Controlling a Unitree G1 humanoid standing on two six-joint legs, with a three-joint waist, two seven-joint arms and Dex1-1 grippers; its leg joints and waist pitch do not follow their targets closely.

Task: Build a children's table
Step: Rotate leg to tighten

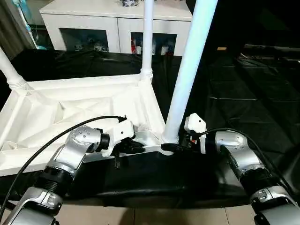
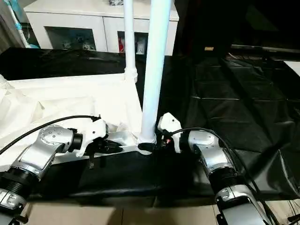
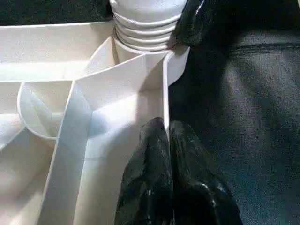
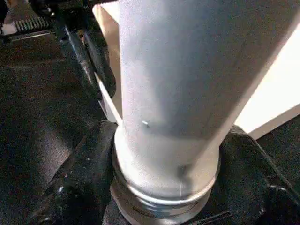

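Lying upside down on a black-covered work surface (image 1: pixel 262 93), the white table top (image 1: pixel 70 117) shows its ribbed underside, and everything else can be placed from it. At its near corner on the robot's right, a long white leg (image 1: pixel 190 70) stands upright in the round socket, leaning slightly away from the top. The right gripper (image 1: pixel 169 147) is at the very foot of that leg, its two black fingers (image 4: pixel 84 173) spread to either side of the ringed base and clasping it, as the right wrist view makes plain. The left gripper (image 1: pixel 136 146) sits on the top's near edge, just beside that same corner; its fingers (image 3: pixel 150 183) are pressed close together with the thin rim wall of the top pinched between them. The two grippers are near each other, with the corner socket between them. Another leg (image 1: pixel 147 37) already stands in the far corner on the robot's right, and a third (image 1: pixel 9 70) rises from the far corner on the left. Beyond the top's far edge, against the wall, stands a white cabinet (image 1: pixel 117 18) with glass doors.
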